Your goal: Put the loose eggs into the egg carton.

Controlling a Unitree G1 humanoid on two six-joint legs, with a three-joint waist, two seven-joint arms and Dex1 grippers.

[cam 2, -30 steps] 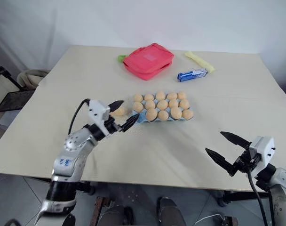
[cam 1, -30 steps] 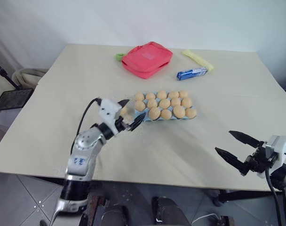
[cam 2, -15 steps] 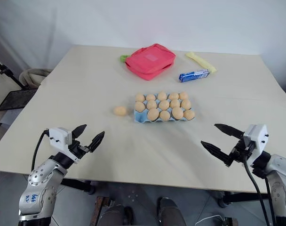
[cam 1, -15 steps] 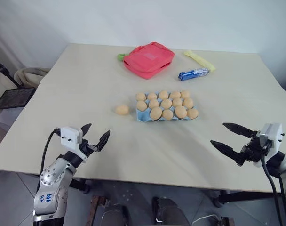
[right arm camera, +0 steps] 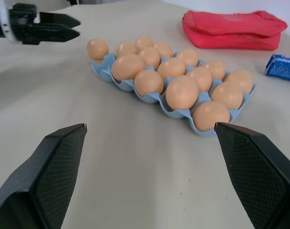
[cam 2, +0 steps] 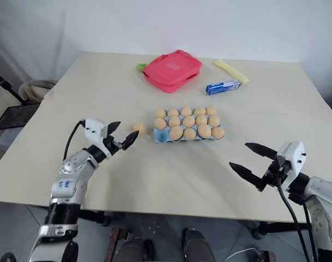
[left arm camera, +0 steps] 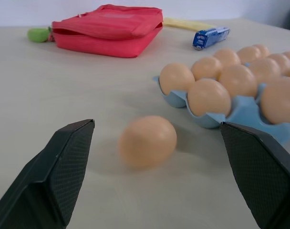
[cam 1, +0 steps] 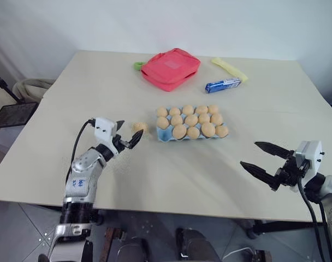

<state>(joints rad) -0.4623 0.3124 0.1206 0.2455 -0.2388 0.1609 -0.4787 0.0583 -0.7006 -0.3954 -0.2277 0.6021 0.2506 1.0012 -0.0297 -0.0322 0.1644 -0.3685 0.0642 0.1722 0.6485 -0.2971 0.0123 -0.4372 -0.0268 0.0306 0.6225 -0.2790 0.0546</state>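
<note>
One loose egg (cam 1: 138,127), tan-orange, lies on the table just left of the egg carton (cam 1: 165,135). The carton is a light blue tray holding several eggs in three rows, and its near-left cup looks empty. My left gripper (cam 1: 130,130) is open and level, with its fingertips still a little short of the egg and above the table. In the left wrist view the egg (left arm camera: 147,141) sits between the two black fingers (left arm camera: 68,157), apart from both. My right gripper (cam 1: 250,154) hangs open near the table's front right edge, well short of the carton (right arm camera: 109,74) and holding nothing.
A red pouch (cam 1: 170,68) lies at the back of the table with a small green thing (cam 1: 138,66) at its left. A blue-and-white packet (cam 1: 223,85) and a yellow strip (cam 1: 229,69) lie to its right. A black stand (cam 1: 13,114) is off the table's left side.
My left gripper drew back from the carton's left end to the table's near edge, then came forward again toward the loose egg. The egg and carton stayed put. The right gripper hardly moved.
</note>
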